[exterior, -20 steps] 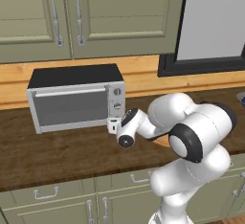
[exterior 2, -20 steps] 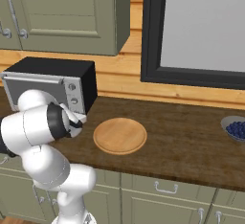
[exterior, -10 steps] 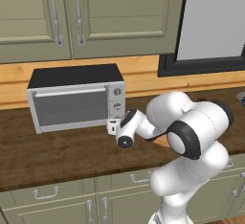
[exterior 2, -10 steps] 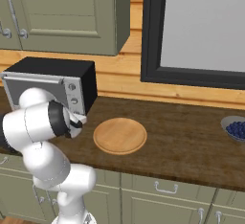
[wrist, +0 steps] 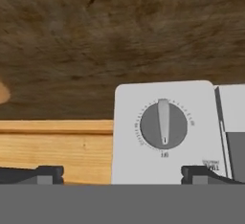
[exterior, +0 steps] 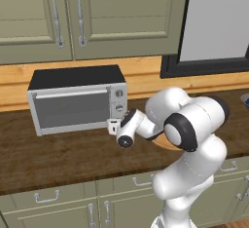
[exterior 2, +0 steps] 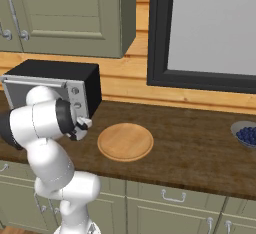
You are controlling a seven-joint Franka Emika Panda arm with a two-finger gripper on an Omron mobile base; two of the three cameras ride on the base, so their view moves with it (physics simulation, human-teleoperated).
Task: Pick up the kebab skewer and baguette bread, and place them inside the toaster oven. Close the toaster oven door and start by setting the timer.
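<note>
The toaster oven [exterior: 73,103] [exterior 2: 50,78] stands on the counter with the toaster oven door [exterior: 72,109] shut. My gripper [exterior: 113,124] [exterior 2: 85,123] is at the lower right front of the oven, by its knob column, and it is open. In the hand view the picture is rolled over. There a round grey timer knob [wrist: 163,125] on the white panel lies ahead between the widely spread fingertips [wrist: 45,173] of my gripper [wrist: 123,173], and nothing is held. The kebab skewer and baguette bread are out of view.
A round wooden plate [exterior 2: 125,141] lies bare on the dark wooden counter, right of the oven. A bowl of blueberries [exterior 2: 246,134] sits at the far right. Cabinets hang above the oven, and a dark-framed window is on the right.
The arm's upper links have shifted slightly. The gripper stays at the oven's knob column, still open.
</note>
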